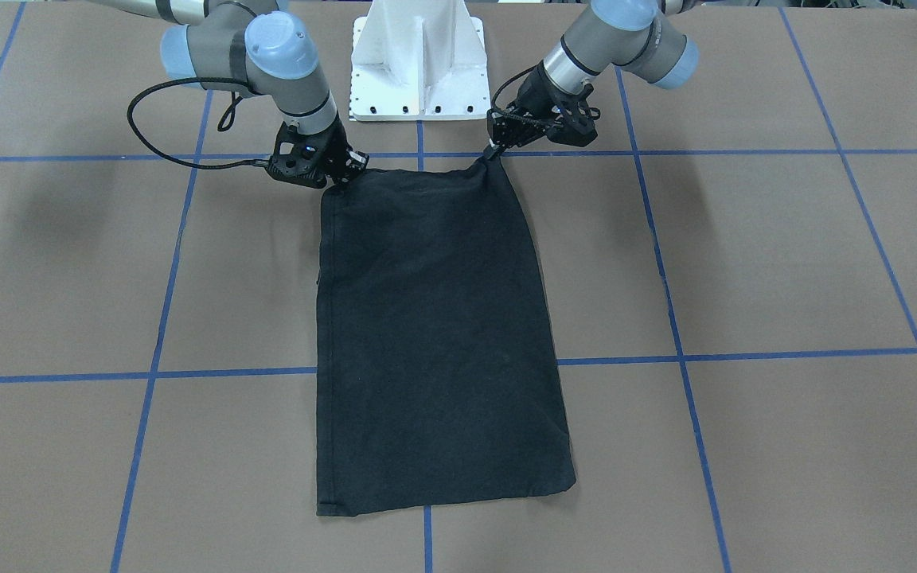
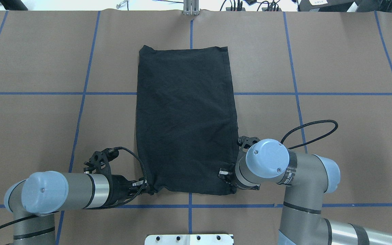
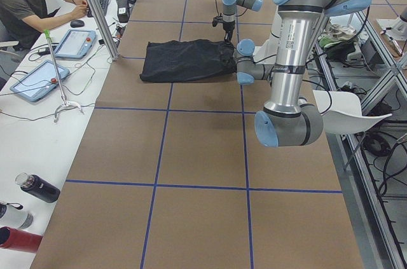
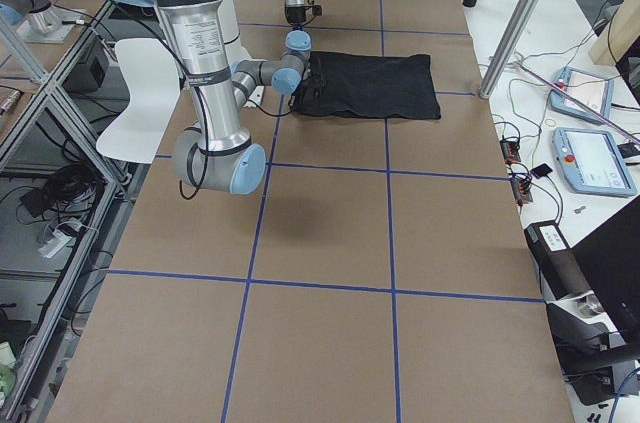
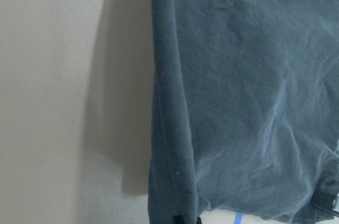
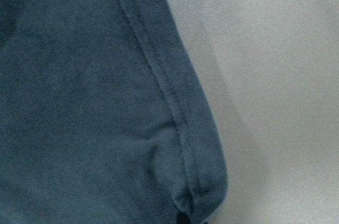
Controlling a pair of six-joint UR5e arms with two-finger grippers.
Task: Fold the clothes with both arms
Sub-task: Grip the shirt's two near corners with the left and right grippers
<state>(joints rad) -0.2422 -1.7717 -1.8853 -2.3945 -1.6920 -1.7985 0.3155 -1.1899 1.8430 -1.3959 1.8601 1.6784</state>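
The clothes (image 2: 185,119) are one plain black shirt, lying as a long rectangle on the brown table (image 2: 335,61); no print shows. My left gripper (image 2: 147,188) is shut on its near left corner, which in the front-facing view (image 1: 495,156) is pulled up to a point. At the near right corner my right gripper (image 2: 227,177) is shut on the cloth as well (image 1: 345,178). Both wrist views show a broad stretch of the clothes (image 5: 238,102) (image 6: 79,102) running away from the fingers, with bare table beside it. The far end of the clothes (image 1: 442,485) lies flat.
The white pedestal base (image 1: 419,64) stands just behind the held edge. Blue tape lines (image 1: 228,372) grid the table. A person (image 3: 25,2) sits at a side desk with tablets (image 3: 38,78) and bottles (image 3: 35,187); a metal pole (image 3: 95,8) stands at the table's far edge.
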